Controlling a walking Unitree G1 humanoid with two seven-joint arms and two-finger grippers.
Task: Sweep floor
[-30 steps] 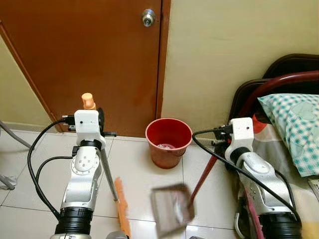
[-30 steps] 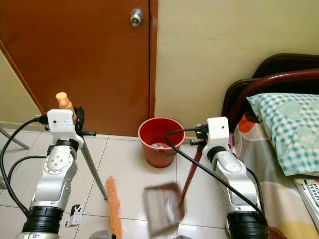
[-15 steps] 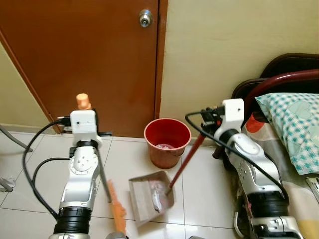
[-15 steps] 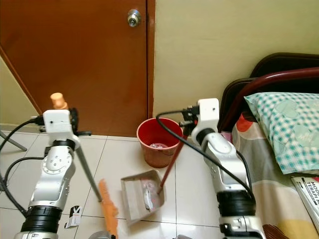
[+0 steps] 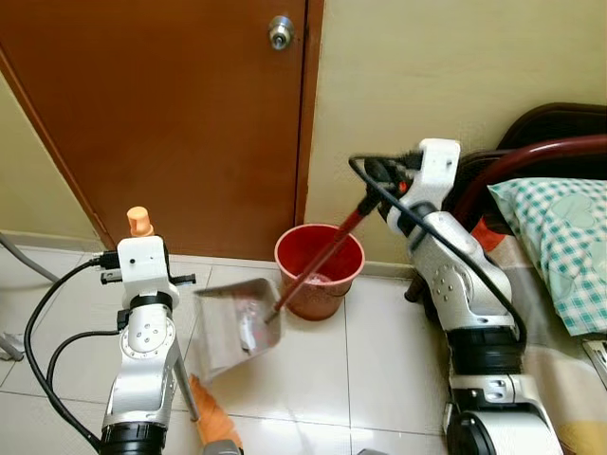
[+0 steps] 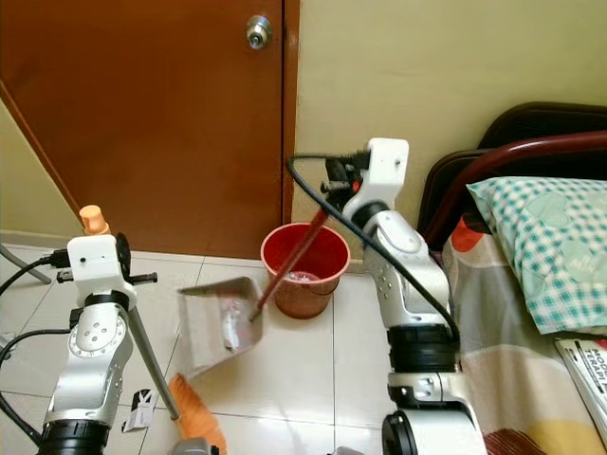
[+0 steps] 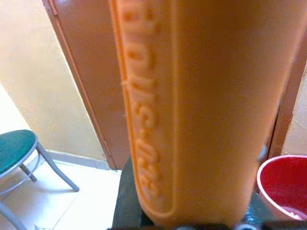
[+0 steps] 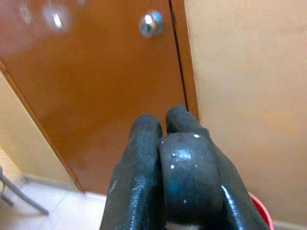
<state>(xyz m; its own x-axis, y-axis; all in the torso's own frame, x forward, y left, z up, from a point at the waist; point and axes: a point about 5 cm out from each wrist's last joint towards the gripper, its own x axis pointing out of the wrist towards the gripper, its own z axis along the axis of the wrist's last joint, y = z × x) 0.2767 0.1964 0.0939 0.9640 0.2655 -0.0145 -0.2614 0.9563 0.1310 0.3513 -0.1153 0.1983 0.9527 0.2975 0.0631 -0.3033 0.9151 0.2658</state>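
Dustpan (image 5: 232, 322) left of bucket (image 5: 320, 270)

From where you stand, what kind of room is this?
Probably a bedroom in a home: a bed with a checked pillow stands on the robot's right, a brown wooden door faces it, and the floor is pale tile.

Brown door (image 5: 180, 114) (round knob (image 5: 280, 32)), checked pillow (image 5: 560, 246), green chair (image 7: 17, 148)

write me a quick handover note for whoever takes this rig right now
Right gripper: fingers shut on the dustpan handle, arm raised near the door.
Left gripper: holds the orange broom handle upright; brush end on the floor.
Dustpan: lifted and tilted beside the red bucket, debris still in it.
Done: debris collected.
Left: tip it into the bucket, then set the tools down.
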